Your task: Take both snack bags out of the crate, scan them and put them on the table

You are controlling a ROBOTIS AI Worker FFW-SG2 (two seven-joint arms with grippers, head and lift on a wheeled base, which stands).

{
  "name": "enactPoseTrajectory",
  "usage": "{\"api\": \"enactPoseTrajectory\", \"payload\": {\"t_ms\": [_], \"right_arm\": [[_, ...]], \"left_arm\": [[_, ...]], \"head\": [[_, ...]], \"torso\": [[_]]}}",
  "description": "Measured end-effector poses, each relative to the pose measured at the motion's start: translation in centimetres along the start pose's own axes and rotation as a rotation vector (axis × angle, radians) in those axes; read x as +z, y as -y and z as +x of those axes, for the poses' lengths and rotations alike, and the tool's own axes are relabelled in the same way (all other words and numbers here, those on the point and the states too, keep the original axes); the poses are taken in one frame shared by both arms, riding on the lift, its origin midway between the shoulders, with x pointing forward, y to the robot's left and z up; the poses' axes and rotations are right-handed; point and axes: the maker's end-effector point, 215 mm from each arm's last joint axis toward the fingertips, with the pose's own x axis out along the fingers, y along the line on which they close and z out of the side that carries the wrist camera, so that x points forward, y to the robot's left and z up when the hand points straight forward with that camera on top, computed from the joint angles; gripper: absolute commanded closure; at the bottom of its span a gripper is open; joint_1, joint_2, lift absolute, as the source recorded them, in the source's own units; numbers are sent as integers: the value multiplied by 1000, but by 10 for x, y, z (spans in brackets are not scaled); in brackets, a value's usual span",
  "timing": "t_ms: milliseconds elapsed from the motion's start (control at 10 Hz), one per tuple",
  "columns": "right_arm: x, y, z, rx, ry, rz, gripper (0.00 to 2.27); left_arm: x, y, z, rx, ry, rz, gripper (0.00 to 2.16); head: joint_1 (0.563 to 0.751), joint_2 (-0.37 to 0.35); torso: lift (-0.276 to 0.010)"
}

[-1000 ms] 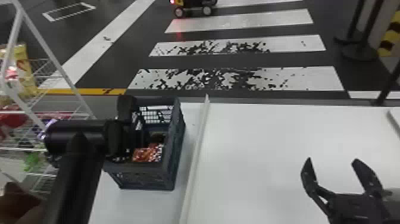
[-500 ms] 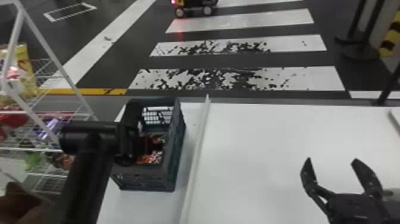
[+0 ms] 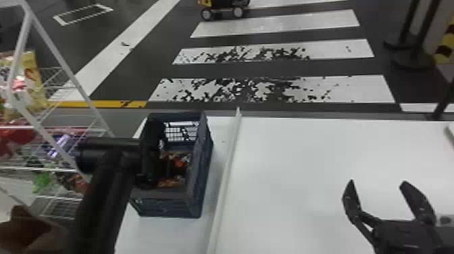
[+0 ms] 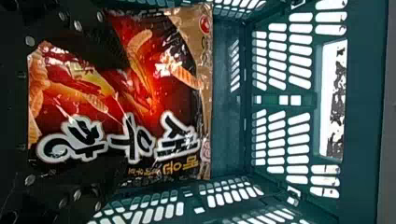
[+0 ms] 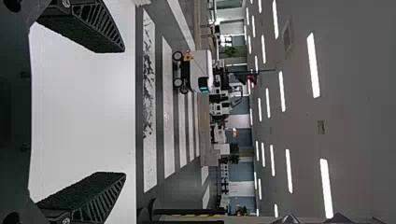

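My left gripper point(image 4: 123, 119) is down in the blue plastic crate point(image 3: 162, 204), its jaws parted around a red-and-black snack bag point(image 4: 163, 95) lying inside — whether they press on it, I can't tell. I judge the job barely begun: this bag has yet to be lifted, scanned and laid on the white table point(image 3: 321, 189), and I can't make out whether a second lies beneath it. My right gripper point(image 3: 377, 182) waits over the table — open, holding nothing.
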Motion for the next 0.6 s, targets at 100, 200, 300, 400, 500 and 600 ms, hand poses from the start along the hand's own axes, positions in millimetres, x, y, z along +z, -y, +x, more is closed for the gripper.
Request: {"api": "enactPoseTrajectory", "payload": {"t_ms": [100, 200, 300, 400, 500, 600], "right_arm": [[-1, -1, 1, 2, -2, 2, 43], [-2, -2, 1, 4, -4, 3, 43], [-4, -3, 1, 6, -8, 3, 43], [-5, -4, 2, 6, -10, 3, 43], [-6, -4, 2, 7, -13, 3, 43], [-7, -4, 2, 7, -16, 3, 43]], "left_arm": [[4, -5, 2, 10, 11, 12, 1406], [14, -12, 5, 43, 48, 36, 1585], [19, -13, 7, 52, 65, 49, 2135], [21, -18, 7, 80, 76, 48, 2138], [23, -18, 7, 87, 86, 47, 2138], [24, -17, 5, 85, 96, 49, 2138]], "head": [[695, 251], [695, 259], [695, 261], [695, 266], [695, 267], [695, 267]], "torso": [[-91], [-91], [-91], [-91], [-91], [-91]]}}
